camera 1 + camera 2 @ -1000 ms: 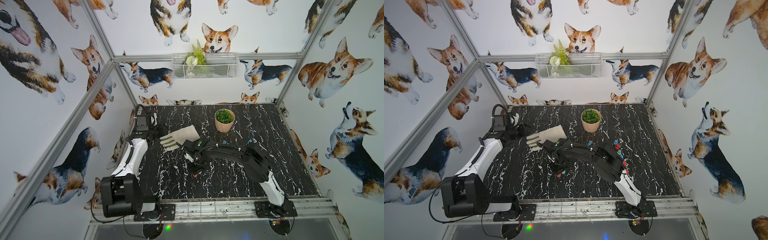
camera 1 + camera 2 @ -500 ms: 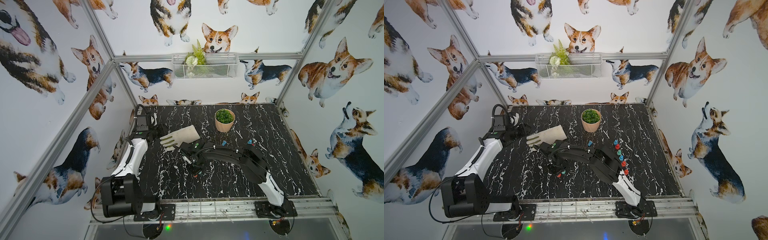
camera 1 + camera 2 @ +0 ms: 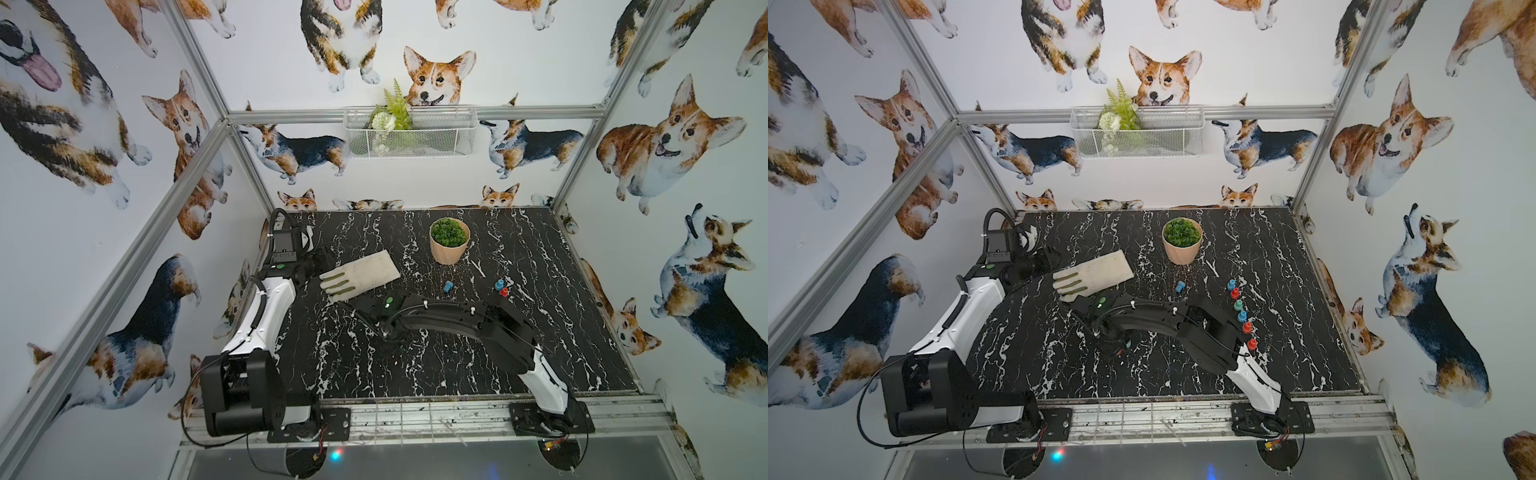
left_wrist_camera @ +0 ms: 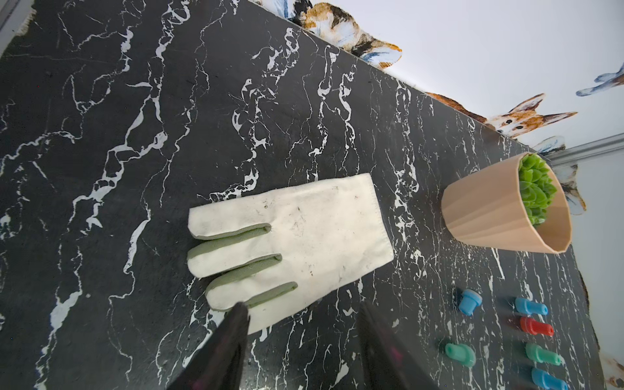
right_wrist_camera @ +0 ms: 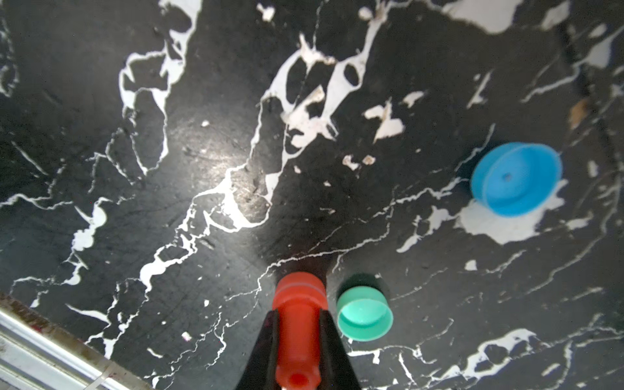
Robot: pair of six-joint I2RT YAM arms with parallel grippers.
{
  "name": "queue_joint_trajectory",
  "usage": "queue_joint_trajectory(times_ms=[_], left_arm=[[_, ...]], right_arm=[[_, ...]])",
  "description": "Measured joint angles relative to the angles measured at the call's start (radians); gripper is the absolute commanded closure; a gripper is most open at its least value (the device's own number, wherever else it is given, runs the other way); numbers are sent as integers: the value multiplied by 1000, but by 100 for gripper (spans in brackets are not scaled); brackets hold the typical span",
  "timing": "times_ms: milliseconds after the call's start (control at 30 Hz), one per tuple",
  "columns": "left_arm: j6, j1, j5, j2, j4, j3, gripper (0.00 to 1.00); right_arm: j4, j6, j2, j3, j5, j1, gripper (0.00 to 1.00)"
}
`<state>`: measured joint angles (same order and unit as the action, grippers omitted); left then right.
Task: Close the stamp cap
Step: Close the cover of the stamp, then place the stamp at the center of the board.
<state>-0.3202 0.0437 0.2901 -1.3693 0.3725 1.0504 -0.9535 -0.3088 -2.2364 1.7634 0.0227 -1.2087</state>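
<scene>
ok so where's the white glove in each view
In a top view: white glove lying flat, left of centre.
In a top view: the same, a little further left.
Left wrist: centre of picture, just beyond the left gripper.
Right wrist: not in it.
Shared landmark: potted plant beyond the glove's cuff, in all three.

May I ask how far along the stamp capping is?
Done: the right gripper is shut on the red stamp. In hand: the stamp hangs beside the loose green cap; a blue cap lies farther off. Left: both caps lie unfitted, so closing remains. The left gripper is open.
</scene>
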Motion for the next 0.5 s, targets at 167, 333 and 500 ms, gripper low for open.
queue_joint_trajectory(times_ms=[167,333,500], left_arm=[[3,0,-1,2,0,0,45],[3,0,-2,2,0,-1,45],[3,0,-5,0,0,-1,45]], right_arm=[[2,18,8,-2,0,0,100],[-24,28,29,26,2,5,100],[-47,26,97,55,-3,46,100]])
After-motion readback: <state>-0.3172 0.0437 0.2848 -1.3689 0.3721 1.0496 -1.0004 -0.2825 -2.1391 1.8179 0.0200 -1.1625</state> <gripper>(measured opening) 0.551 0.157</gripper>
